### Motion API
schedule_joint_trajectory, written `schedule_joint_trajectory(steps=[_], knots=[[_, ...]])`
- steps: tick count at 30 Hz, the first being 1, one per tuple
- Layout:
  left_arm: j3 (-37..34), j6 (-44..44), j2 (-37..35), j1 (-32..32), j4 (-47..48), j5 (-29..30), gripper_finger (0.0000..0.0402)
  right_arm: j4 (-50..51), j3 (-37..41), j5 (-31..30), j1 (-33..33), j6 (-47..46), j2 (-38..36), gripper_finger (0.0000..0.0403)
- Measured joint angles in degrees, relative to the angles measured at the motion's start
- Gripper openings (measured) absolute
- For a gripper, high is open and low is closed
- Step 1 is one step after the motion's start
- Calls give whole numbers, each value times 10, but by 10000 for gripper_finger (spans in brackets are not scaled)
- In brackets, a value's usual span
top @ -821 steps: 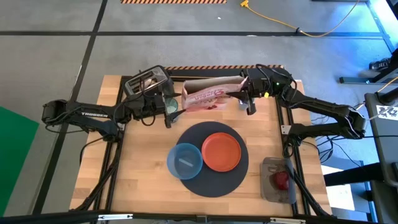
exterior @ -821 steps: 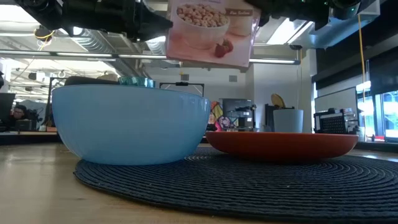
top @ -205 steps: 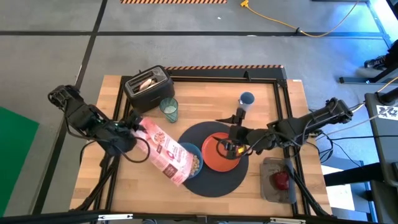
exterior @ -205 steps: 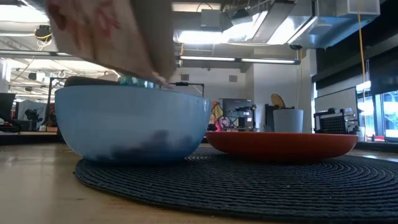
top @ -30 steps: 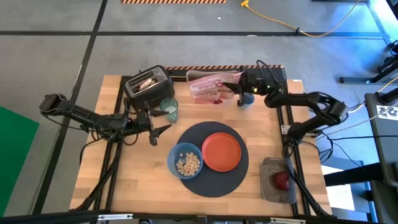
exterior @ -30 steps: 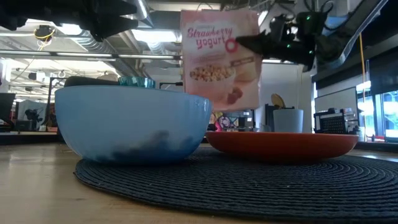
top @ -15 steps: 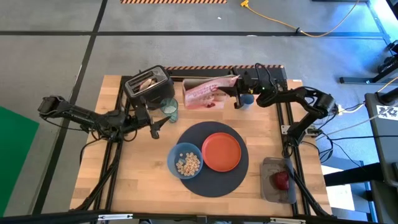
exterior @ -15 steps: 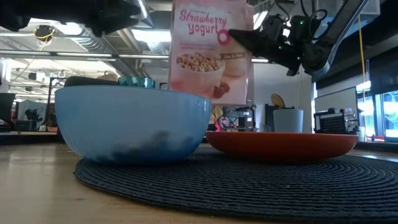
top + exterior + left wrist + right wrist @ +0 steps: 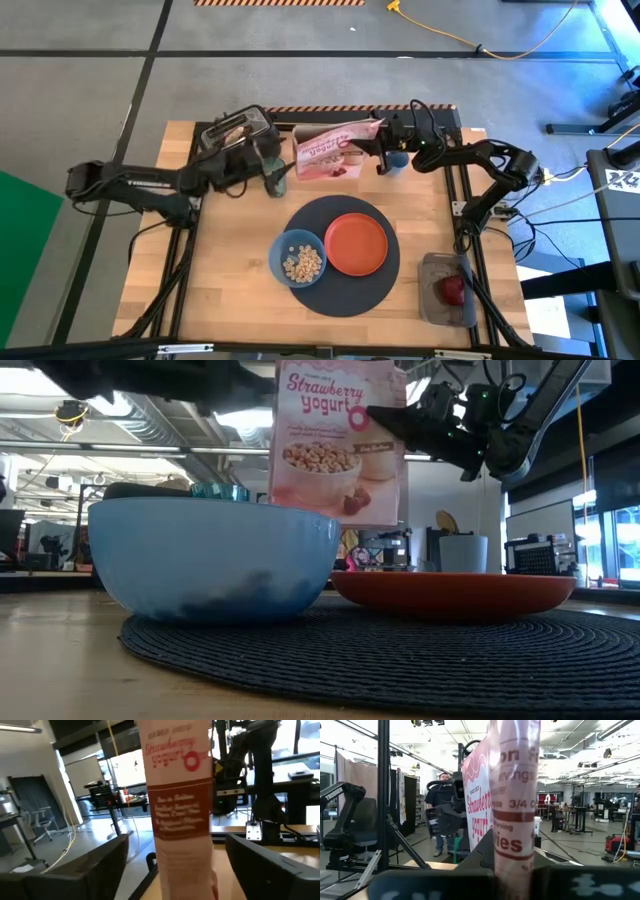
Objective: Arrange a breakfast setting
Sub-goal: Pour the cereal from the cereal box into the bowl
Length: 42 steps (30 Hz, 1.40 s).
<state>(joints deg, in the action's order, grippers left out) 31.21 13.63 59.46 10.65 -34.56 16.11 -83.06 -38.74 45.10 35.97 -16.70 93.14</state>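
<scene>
My right gripper (image 9: 378, 152) is shut on a pink cereal box (image 9: 328, 150) near the table's far edge. My left gripper (image 9: 274, 176) is open at the box's left side. In the left wrist view its fingers (image 9: 95, 865) stand on either side of the box's narrow face (image 9: 180, 805), apart from it. The blue bowl (image 9: 300, 262), holding cereal, and the orange plate (image 9: 356, 243) sit on the dark round mat (image 9: 340, 295). The pale-green glass (image 9: 218, 490) is mostly hidden under my left gripper. A toast slice (image 9: 232, 128) sticks out of the toaster. The red apple (image 9: 452, 288) lies in a grey tray. A wooden spoon shows in the cup. My right gripper pinches the cereal box between its two fingers at its upper right part (image 9: 372, 418), one finger on the printed front. The fingers come level from the table's right. The box stands upright, its narrow side (image 9: 512, 820) toward the wrist, its bottom clear of the table.
A silver toaster (image 9: 238, 138) stands at the far left. A blue cup (image 9: 399, 160) stands just behind my right gripper. The grey tray (image 9: 445, 300) lies on the table by its right edge. Bare wood lies left of the mat and at the near edge.
My left gripper has gone toward the table's far edge and right, up to the box's left side and over the glass. My right gripper has carried the upright box a little toward the table's left and then held still.
</scene>
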Motion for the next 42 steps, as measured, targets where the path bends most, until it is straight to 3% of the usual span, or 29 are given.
schedule_joint_trajectory(steps=[7,11,21,27,31,39,42], knots=[[63,-43,84,73,8,-127,362,1,0,16,1,24,0,0],[102,-60,115,97,33,-146,346,14,0,22,1,38,0,0],[128,-72,154,107,65,-168,201,84,0,35,1,48,0,1],[128,-73,171,107,51,-167,138,86,0,35,1,66,0,11],[128,-73,172,109,50,-141,115,87,0,23,1,75,0,73],[128,-80,174,130,49,-137,95,85,0,-22,45,22,-31,252],[128,-90,185,135,42,-137,94,83,0,-21,62,-2,-60,292]])
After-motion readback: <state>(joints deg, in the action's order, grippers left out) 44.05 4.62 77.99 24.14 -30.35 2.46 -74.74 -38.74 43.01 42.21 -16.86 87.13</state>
